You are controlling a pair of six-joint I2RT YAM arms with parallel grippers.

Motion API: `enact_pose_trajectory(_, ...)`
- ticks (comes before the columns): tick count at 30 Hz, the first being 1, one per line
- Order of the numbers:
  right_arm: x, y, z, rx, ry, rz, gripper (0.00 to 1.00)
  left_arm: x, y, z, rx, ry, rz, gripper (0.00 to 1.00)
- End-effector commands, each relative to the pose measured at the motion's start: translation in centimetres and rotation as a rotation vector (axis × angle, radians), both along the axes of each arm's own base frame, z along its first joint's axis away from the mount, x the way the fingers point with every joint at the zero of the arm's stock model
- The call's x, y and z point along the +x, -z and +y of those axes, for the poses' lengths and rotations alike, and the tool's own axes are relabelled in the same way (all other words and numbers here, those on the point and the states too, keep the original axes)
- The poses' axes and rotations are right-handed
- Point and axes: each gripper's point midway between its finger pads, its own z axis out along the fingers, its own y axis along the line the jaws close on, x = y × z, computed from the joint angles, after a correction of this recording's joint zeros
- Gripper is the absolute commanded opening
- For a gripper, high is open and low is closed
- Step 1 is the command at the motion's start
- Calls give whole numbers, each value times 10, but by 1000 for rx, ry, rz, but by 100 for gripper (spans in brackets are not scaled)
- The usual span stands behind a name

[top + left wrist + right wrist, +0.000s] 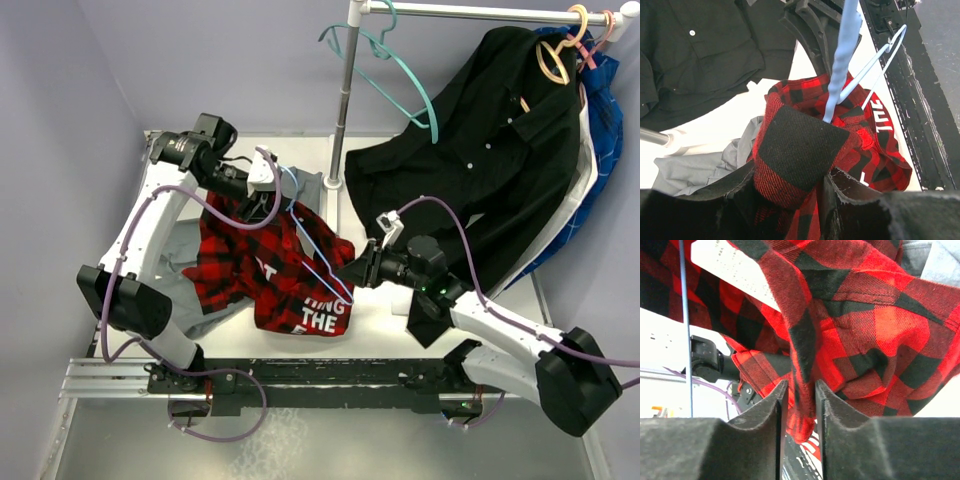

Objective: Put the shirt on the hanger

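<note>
Both grippers pinch plaid cloth: left gripper and right gripper clamp the red-and-black, white-lettered shirt, bunched between the arms. The pale blue hanger slants across it, left gripper toward right.

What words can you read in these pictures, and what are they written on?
"THE": white block letters on the red-and-black plaid shirt, top view.
"HING": the line above it, its start lost in a fold.
"T": a single letter further left on the same shirt.
Left wrist view: white letters on the shirt, folded and upside down, not readable.
"E": part of another line, below "THE".
</note>
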Motion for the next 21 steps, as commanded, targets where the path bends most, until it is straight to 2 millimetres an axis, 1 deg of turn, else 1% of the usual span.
enact_pose_trajectory(1, 15, -22, 8, 42, 28, -67, 21, 6, -10, -6, -49, -4, -21, 0)
enact_pose_trajectory(3, 18, -21, 9, 46, 38, -61, 5, 7, -8, -4, -38, -13, -17, 0)
enact_pose_trajectory(4, 19, -21, 8, 44, 46, -59, 0, 8, -6, -3, -29, -18, -17, 0)
enact_pose_trajectory(6, 23, -20, 2, 16, 84, -69, 0, 10, -2, -1, -7, -31, -19, 0)
enact_pose_trajectory(8, 24, -19, -8, -38, 120, -81, 0, 18, 3, 2, 27, -74, -25, 0)
enact_pose_trajectory(11, 31, -29, -27, -108, 210, -118, 0, 34, 7, 9, 75, -164, -64, 0)
enact_pose_trajectory(12, 32, -35, -32, -124, 228, -132, 0, 38, 9, 11, 83, -208, -56, 0)
enact_pose_trajectory(14, 33, -38, -40, -164, 257, -142, 0, 47, 9, 13, 88, -255, -89, 0)
enact_pose_trajectory(16, 31, -38, -44, -188, 259, -136, 0, 52, 7, 14, 82, -285, -100, 0)
enact_pose_trajectory(21, 26, -28, -49, -222, 257, -113, 0, 71, 0, 16, 76, -385, -115, 0)
